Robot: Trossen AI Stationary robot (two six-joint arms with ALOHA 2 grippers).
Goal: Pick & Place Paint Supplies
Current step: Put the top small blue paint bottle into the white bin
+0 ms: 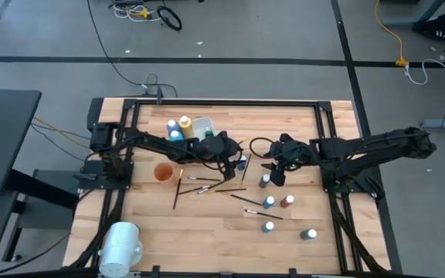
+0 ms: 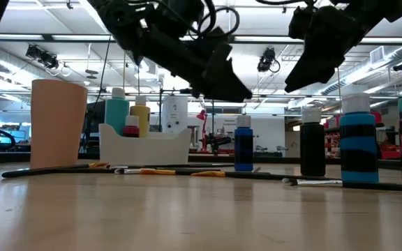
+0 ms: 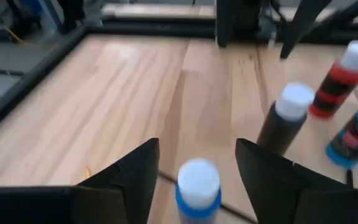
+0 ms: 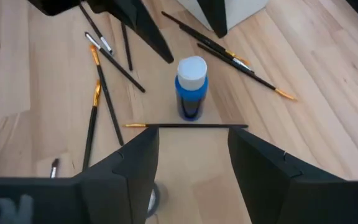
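left gripper point(image 3: 194, 165) fingers spread, grasping nothing | blue bottle point(image 3: 197, 190) at my 6 o'clock | light, rigid, slick; grip body below cap

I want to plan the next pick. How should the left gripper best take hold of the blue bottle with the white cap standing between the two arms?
The blue bottle stands upright, apart from the brushes around it. Probably best to grip its round body just below the white cap, coming from above with fingers on opposite sides. The left gripper is already open with the bottle below its fingers. The right gripper is open too.
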